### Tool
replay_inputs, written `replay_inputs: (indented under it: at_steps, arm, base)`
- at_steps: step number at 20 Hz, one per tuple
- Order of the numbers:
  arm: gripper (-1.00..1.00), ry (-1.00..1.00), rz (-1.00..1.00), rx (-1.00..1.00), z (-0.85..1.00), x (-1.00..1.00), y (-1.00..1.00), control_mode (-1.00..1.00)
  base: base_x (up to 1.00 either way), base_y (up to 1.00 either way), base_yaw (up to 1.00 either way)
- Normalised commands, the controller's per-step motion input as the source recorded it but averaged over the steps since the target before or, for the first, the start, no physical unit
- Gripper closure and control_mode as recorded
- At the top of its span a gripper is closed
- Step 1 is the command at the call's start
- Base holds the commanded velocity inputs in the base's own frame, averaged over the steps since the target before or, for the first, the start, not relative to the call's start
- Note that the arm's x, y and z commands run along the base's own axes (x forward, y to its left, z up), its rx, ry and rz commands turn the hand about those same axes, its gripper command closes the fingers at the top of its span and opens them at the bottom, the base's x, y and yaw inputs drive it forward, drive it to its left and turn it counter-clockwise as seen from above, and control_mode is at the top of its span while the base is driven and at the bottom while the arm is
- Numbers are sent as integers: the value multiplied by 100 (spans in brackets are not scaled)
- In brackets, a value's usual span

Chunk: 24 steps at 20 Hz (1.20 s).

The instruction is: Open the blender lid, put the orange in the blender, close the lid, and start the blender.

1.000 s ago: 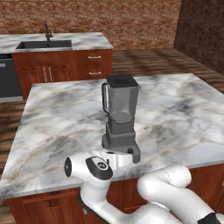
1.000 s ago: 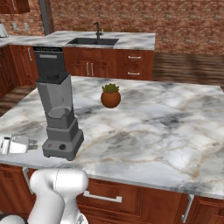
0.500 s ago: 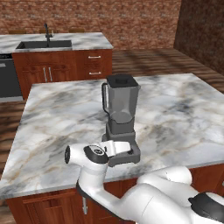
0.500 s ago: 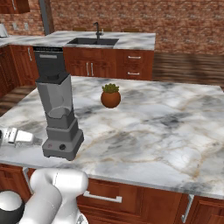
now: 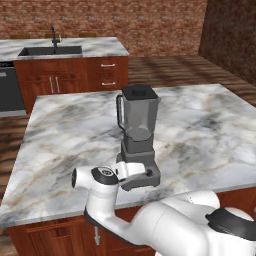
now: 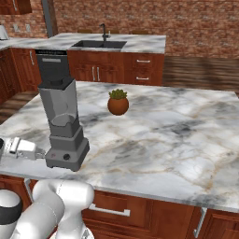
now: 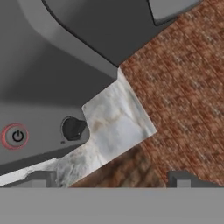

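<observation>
The blender (image 5: 137, 135) stands upright near the front edge of the marble island (image 5: 210, 130), its jar handle turned toward the far counter with the sink (image 5: 49, 50), and the blender lid (image 5: 138, 92) sits squarely on the jar, so the jar reads as closed. Your gripper (image 5: 146, 172) is held low and level just in front of the boxy base, fingers spread wide and clamped on nothing. In the hand view the black knob (image 7: 73, 128) and the red-ringed power button (image 7: 15, 136) lie close ahead on the base's front face, which suggests a posture chosen for reaching the controls. A round brown-orange object topped with green leaves (image 6: 118, 102) rests further back on the island, well apart from the blender.
</observation>
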Motion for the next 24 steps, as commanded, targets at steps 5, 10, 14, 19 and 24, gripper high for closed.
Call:
replay_inputs:
  at_steps: [5, 10, 14, 19, 24]
  arm:
    - [-100, 0, 2, 0, 0, 0, -19, -100]
    - [-100, 0, 4, 0, 0, 1, -21, -100]
    - [-100, 0, 9, 0, 0, 8, -12, -100]
    - [-100, 0, 10, 0, 0, 18, 0, -100]
    - [-100, 0, 9, 0, -8, 20, 0, -100]
  base:
    - [0, 0, 0]
    - [0, 0, 0]
    - [0, 0, 0]
    - [0, 0, 0]
    - [0, 0, 0]
